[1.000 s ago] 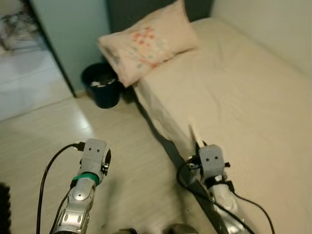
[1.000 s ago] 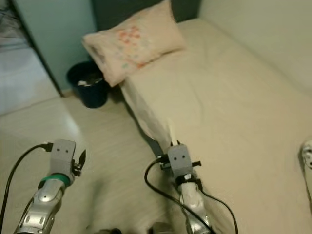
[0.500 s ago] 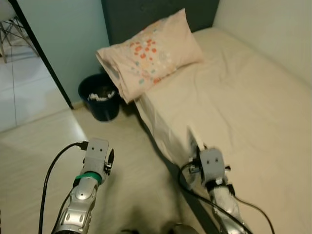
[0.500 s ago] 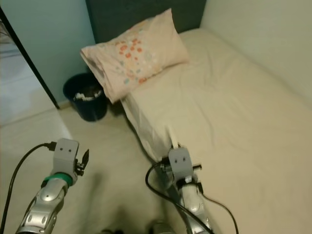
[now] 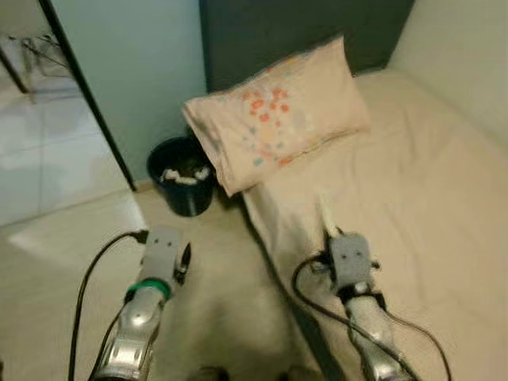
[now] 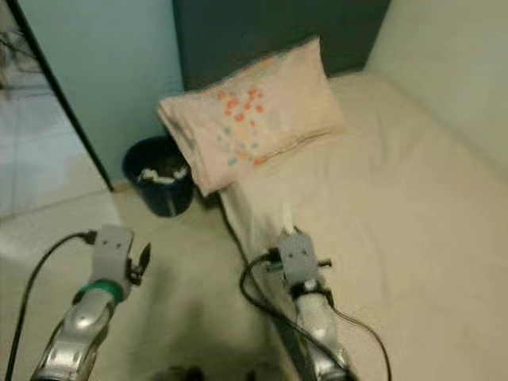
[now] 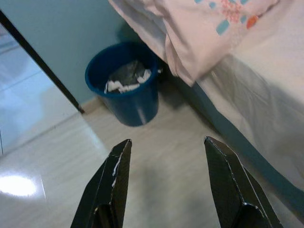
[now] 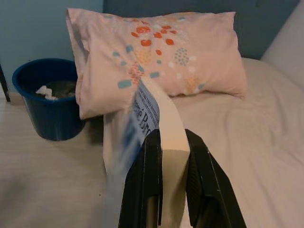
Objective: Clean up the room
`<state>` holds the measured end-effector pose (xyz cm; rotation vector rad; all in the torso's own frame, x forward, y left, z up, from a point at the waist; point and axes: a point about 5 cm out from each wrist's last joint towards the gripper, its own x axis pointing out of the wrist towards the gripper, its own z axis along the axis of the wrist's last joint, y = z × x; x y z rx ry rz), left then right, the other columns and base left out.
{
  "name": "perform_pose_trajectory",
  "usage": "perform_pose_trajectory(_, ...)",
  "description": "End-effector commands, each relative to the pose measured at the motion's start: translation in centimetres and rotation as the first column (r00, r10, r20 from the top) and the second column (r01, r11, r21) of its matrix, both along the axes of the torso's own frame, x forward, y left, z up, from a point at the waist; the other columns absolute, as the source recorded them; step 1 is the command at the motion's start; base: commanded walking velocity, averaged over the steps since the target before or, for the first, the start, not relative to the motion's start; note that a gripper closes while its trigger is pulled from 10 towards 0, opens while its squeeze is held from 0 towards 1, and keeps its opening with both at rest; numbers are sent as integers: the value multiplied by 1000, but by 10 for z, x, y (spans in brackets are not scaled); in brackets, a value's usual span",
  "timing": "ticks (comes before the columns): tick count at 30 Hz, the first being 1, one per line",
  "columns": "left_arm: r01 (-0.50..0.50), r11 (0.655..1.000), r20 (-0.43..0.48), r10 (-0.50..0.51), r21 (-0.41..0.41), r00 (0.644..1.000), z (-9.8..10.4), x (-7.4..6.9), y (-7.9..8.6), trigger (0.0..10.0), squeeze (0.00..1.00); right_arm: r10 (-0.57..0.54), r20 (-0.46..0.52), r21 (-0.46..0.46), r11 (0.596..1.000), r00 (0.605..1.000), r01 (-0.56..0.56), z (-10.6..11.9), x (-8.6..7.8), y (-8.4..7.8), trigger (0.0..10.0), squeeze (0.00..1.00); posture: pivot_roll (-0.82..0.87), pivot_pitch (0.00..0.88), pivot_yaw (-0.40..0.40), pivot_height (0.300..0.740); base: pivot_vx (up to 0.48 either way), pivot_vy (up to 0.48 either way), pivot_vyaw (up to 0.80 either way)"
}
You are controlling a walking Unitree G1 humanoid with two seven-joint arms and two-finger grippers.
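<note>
My right gripper [image 8: 164,156] has its jaws clamped on a paper wrapper [image 8: 149,123], carried upright over the bed [image 5: 429,198] edge toward the bin [image 5: 184,175] far left. My left gripper [image 7: 166,164], jaws apart, hangs free above the floor [image 7: 156,156].

Camera is advancing and panning: pillow [image 5: 278,111] and blue bin [image 5: 184,175] are drawing nearer, sitting lower and further right in view.
</note>
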<state>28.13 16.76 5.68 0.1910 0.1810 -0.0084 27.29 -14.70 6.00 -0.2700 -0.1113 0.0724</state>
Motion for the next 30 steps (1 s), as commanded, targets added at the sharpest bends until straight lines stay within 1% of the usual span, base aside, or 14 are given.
perform_pose_trajectory(1,5,1000,-22,-5,-2,1000,-6,-4,-2,10000,0,-40,26,-3,999,999,40,5,1,-10,10000,0,-113,77,73,725,480,0,0)
perform_pose_trajectory(12,13,1000,-18,-13,0,1000,-5,-4,-4,10000,0,-74,38,-8,997,997,75,9,4,-20,10000,0,-113,77,73,725,480,0,0)
perform_pose_trajectory(19,18,1000,-17,-18,3,1000,-5,-3,-4,10000,0,-84,33,-8,996,996,84,8,4,-21,10000,0,-115,77,75,725,474,0,0)
perform_pose_trajectory(24,19,1000,-20,-19,6,1000,-5,-3,-5,10000,0,-93,27,-10,996,995,94,6,3,-23,10000,0,-115,78,76,725,282,0,0)
perform_pose_trajectory(30,46,999,-19,-46,2,999,-4,-3,-9,10000,0,-104,21,-16,994,994,105,4,3,-26,10000,0,-115,76,77,725,0,0,0)
